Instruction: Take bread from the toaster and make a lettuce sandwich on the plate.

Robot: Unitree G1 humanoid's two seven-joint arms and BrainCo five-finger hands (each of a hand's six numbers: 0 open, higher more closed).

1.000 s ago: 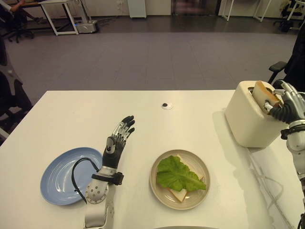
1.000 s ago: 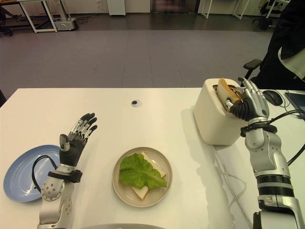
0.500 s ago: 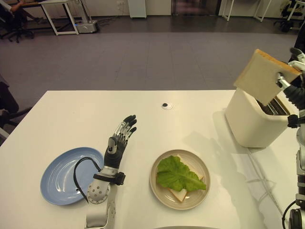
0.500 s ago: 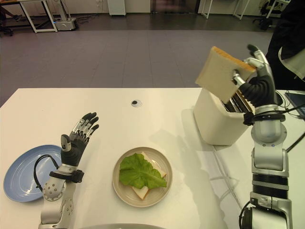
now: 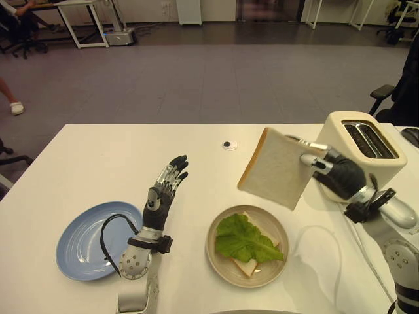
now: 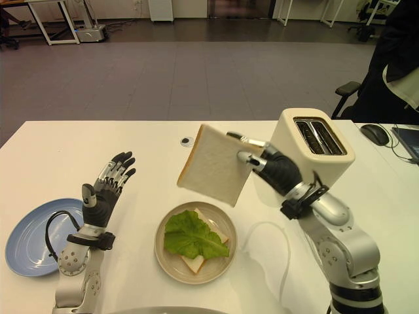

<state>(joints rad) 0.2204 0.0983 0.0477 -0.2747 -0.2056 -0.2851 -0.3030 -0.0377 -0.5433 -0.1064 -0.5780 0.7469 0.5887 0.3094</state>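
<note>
My right hand [image 5: 334, 173] pinches a slice of white bread [image 5: 273, 169] by its edge, holding it tilted in the air just above the far side of the beige plate [image 5: 280, 230]. On that plate lies a lettuce leaf [image 5: 245, 240] on top of a bread slice [image 5: 247, 265]. The cream toaster [image 5: 359, 147] stands at the right, behind my hand, with both slots showing dark. My left hand [image 5: 160, 194] is raised with its fingers spread, holding nothing, between the blue plate [image 5: 82, 242] and the beige plate.
A small round black-and-white fitting [image 5: 228, 144] sits in the table top at the far middle. A white cable [image 5: 314, 239] loops over the table under my right arm. A dark computer mouse [image 6: 374, 134] lies to the right of the toaster.
My right hand has lifted the bread slice out of the toaster and carried it left, to above the beige plate. The left hand has stayed where it was.
</note>
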